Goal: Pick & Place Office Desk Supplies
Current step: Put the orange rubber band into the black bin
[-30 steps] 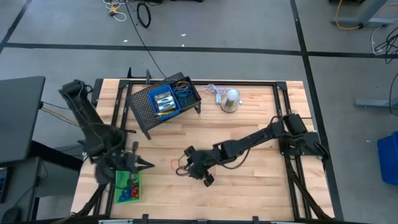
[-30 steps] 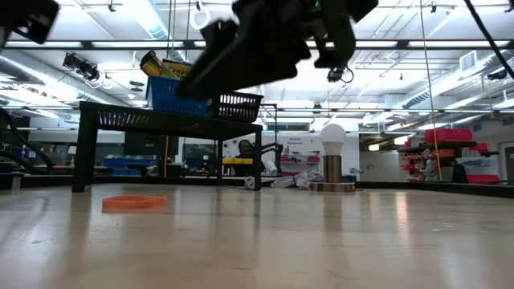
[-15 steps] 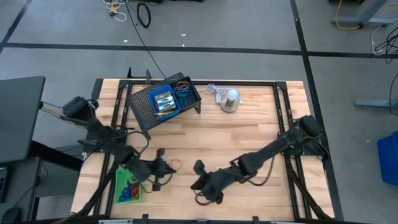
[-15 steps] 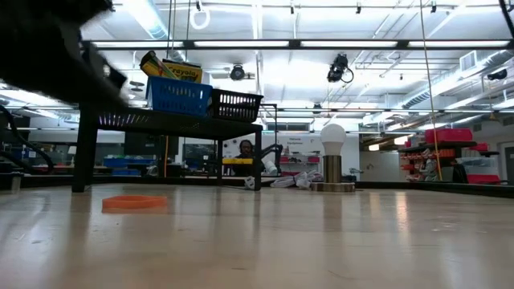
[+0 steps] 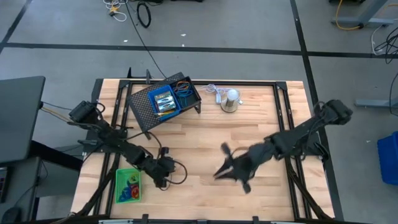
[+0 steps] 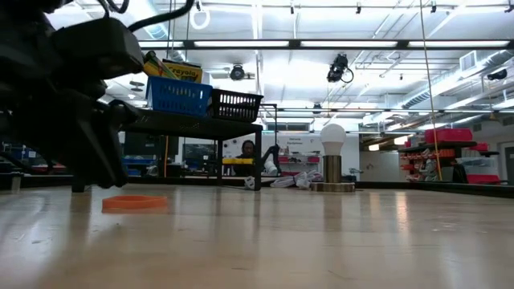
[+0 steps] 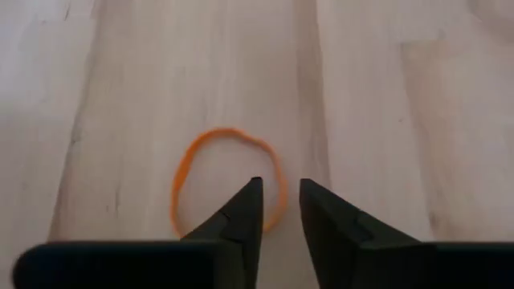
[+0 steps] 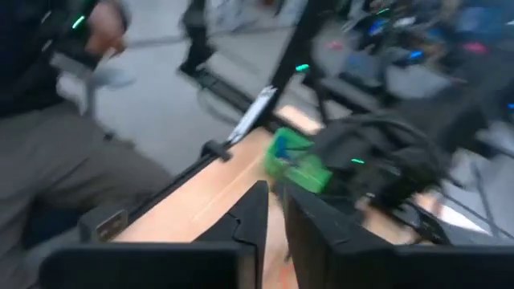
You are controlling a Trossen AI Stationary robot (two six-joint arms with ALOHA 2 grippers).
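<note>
Left gripper [image 7: 279, 210] low over front-left of table [image 5: 249, 130], fingers [image 7: 241, 217] narrowly apart, holding nothing; orange elastic loop [image 7: 227, 178] flat on wood just ahead of tips, one tip over its rim. Right gripper [image 8: 275, 210] lifted over table middle, fingers a slim gap apart, empty. Green tray [image 5: 128, 185] near front-left edge, coloured loops inside. Blue tray [image 5: 163, 101] with crayon boxes [image 5: 164, 101] on black mesh rack [image 5: 146, 115] at back. Person [image 8: 56, 144] stands beyond table
</note>
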